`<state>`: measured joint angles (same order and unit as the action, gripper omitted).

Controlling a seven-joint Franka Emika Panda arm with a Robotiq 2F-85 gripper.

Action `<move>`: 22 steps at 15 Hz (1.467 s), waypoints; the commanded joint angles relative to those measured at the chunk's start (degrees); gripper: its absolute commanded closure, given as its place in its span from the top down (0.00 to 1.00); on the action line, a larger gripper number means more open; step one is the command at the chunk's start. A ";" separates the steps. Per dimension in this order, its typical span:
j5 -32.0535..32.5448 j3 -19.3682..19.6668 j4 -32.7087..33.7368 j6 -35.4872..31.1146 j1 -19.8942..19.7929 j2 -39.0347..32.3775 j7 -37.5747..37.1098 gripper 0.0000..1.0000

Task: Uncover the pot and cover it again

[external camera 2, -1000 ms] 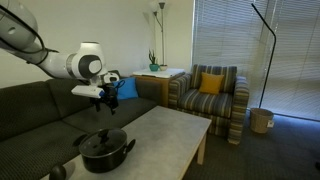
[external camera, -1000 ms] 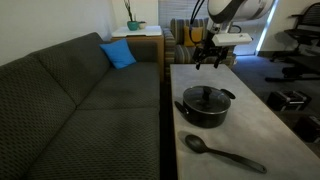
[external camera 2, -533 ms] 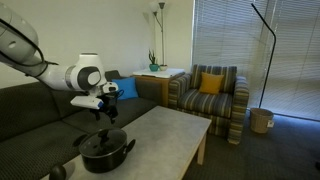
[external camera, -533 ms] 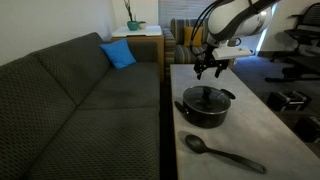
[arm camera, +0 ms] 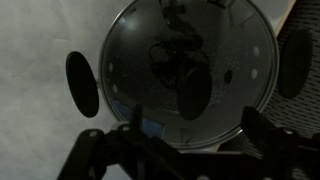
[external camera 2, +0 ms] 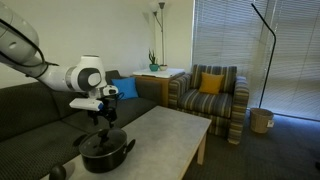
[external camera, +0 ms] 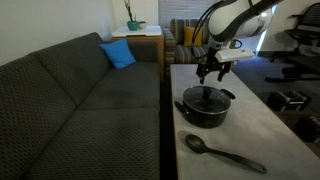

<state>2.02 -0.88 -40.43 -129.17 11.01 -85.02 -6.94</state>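
From where I stood, nothing of the job looked done yet. The pot [external camera: 205,108] sat on the low table [external camera: 255,125], its glass lid [arm camera: 190,75] in place, with the long spoon [external camera: 222,153] lying close beside it. The hand [external camera: 212,72] hung just above the lid, spread wide and empty, touching nothing as far as I could tell. Lifting the lid off and setting it back were both left to do.

Looked like a home living room. A long dark sofa [external camera: 80,90] carried a blue cushion [external camera: 118,54], and a low table [external camera: 250,110] stood beside it. There was a striped armchair [external camera 2: 205,95] with a yellow cushion [external camera 2: 209,83], a floor lamp [external camera 2: 160,35], window blinds [external camera 2: 225,35] and a potted plant [external camera: 131,15] in the corner.
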 commanded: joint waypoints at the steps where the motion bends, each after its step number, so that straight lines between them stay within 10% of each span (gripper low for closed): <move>1: 1.35 2.40 -0.83 -5.28 1.73 0.01 -3.06 1.00; 16: 5.87 15.89 -12.66 -35.82 12.45 -0.16 -32.27 1.00; 22: 5.37 18.83 -16.47 -36.58 13.22 -0.49 -38.83 1.00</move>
<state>8.43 18.09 -55.26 -165.51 24.45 -85.51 -45.89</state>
